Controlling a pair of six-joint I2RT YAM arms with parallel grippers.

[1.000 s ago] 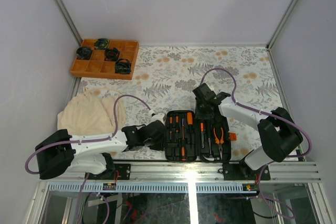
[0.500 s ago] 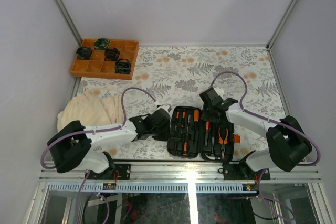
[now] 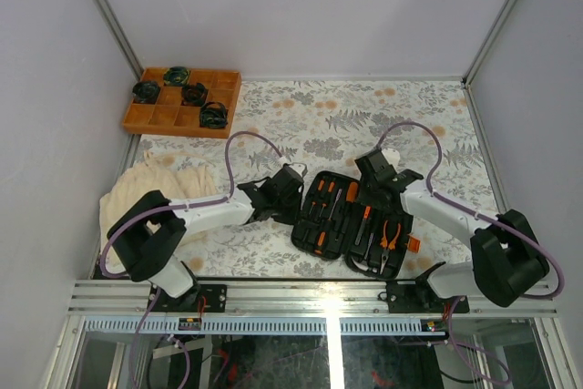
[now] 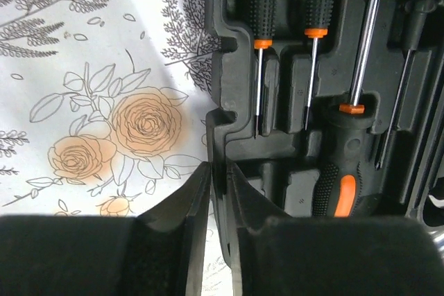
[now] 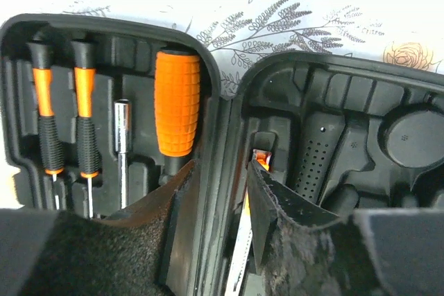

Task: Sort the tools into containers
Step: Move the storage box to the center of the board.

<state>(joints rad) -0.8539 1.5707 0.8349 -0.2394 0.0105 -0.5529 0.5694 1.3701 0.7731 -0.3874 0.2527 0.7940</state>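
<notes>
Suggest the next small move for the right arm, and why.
Probably lift the right end effector clear of the case: its jaws stand apart around the centre wall, the left end effector pinches the left rim, and the tools sit slotted.

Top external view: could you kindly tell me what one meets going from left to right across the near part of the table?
A cream cloth → left gripper → open tool case, with screwdrivers and then pliers inside → orange latch.

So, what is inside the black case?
Screwdrivers lie in the left half of the case, pliers in the right half. The right gripper covers some middle slots; their contents cannot be seen.
</notes>
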